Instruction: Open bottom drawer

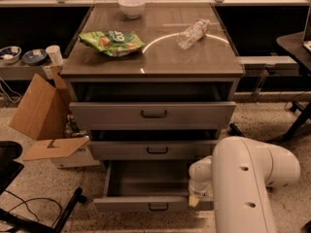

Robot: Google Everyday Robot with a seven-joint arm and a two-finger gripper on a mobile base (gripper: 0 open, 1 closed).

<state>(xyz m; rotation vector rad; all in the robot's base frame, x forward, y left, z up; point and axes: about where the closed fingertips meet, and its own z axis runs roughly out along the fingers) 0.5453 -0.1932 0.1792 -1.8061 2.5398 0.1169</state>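
Three drawers (204,114) under the table (160,64); bottom drawer (126,204) sits lowest, pulled well out. End effector (194,199) rests at its front's right end — open or closed, cannot tell. Risk: pulling off-centre there could rack the drawer on its slides and jam it.

Speckled floor (34,178) (cardboard box (35,108) at left)

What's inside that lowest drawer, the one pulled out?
The bottom drawer shows only its bare grey floor; nothing lies in the part I can see. Its right end is hidden by the gripper and white arm, and its back sits under the middle drawer.
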